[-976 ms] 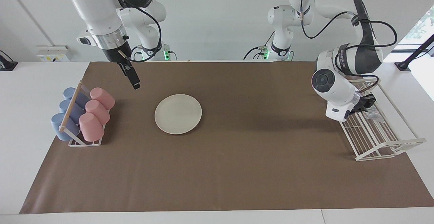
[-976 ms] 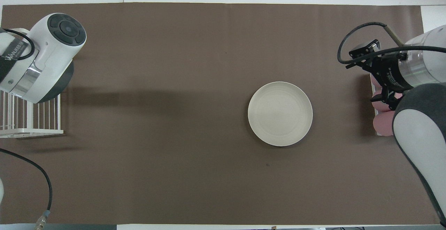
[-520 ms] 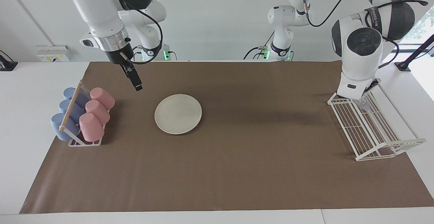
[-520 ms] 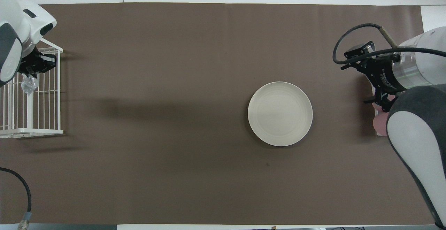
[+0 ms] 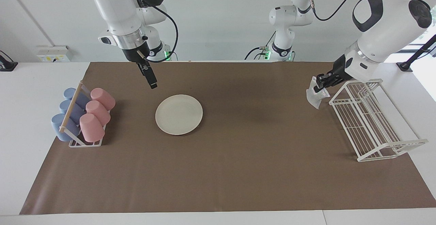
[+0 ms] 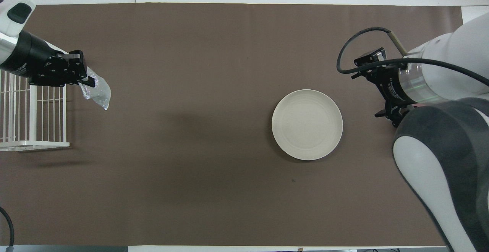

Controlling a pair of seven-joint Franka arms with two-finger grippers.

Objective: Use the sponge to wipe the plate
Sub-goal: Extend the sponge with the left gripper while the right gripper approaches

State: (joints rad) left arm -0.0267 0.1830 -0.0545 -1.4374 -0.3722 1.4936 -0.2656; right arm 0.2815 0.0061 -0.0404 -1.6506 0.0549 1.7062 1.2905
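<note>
2 left gripper (image 5: 317,86) jaws clenched on sponge (image 5: 314,97), dangling beside rack (image 5: 371,122).

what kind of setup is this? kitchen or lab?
Likely a lab bench staged as a dishwashing station, not a real kitchen: two arms at a white table with a brown mat, a plate, cups in a holder, a wire rack. The left gripper holds a sponge.

cream plate (image 5: 178,114), silvery sponge (image 5: 314,97), brown mat (image 5: 238,170)
</note>
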